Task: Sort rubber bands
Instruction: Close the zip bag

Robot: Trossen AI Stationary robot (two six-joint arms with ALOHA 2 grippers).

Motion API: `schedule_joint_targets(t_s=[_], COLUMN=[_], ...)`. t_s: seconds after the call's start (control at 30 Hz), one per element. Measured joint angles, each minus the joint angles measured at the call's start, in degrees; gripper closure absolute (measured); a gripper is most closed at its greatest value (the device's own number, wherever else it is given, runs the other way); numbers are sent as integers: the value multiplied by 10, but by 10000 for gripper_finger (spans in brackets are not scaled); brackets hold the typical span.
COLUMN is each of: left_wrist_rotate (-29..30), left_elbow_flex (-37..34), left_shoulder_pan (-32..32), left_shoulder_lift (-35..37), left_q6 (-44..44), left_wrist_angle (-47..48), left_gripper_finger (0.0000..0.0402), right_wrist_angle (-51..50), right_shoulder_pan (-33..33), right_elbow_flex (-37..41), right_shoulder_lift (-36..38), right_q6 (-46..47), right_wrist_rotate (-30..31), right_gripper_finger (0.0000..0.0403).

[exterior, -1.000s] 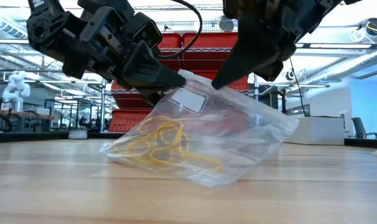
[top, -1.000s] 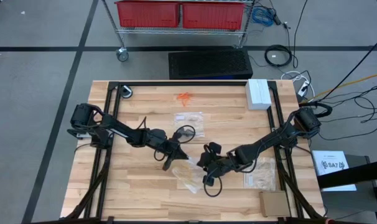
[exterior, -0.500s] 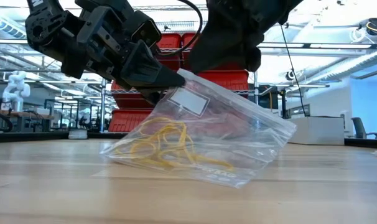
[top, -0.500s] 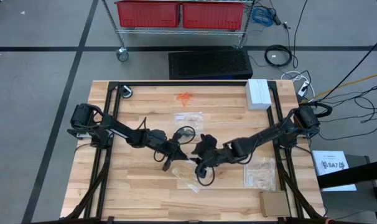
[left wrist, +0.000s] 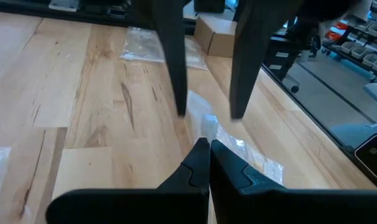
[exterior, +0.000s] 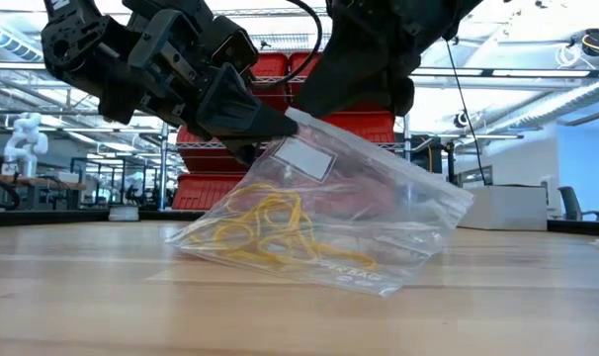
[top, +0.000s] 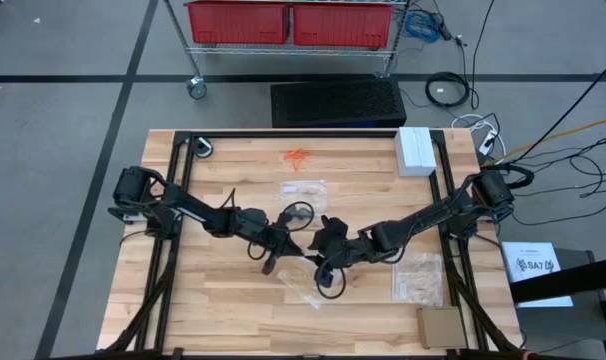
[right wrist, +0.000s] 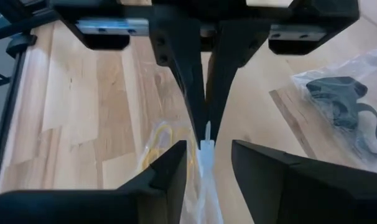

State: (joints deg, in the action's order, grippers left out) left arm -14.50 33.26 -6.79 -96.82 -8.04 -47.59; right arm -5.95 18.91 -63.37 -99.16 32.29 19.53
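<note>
Near the middle of the desk the left gripper pinches shut on the top edge of a clear bag holding pale yellow rubber bands — its blank white label unwritten — while the right gripper straddles that edge, fingers parted.

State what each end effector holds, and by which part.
The left end effector pinches the top edge of the clear plastic bag of yellow rubber bands. The right end effector is open astride that edge, holding nothing.
</note>
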Motion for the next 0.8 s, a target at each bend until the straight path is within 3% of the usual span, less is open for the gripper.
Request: schedule_joint_targets(t_s=[0.23,0.5,0.8], left_wrist_rotate=[0,8,15], left_elbow_flex=[2,2,2], left_shoulder_pan=[0,0,4], left_shoulder_lift=[0,0,-1], left_q6=[0,0,-2], left_wrist_angle=[1,3,3], left_gripper_finger=[400,400,400], right_wrist_angle=[-2,-22,-69], right_shoulder_pan=[-1,3,18], right_elbow_flex=[0,0,-1], right_shoulder_lift=[-7,-7,-7], right_q6=[0,5,36], right_wrist_rotate=[5,12,15], right_gripper_finger=[294,392,393])
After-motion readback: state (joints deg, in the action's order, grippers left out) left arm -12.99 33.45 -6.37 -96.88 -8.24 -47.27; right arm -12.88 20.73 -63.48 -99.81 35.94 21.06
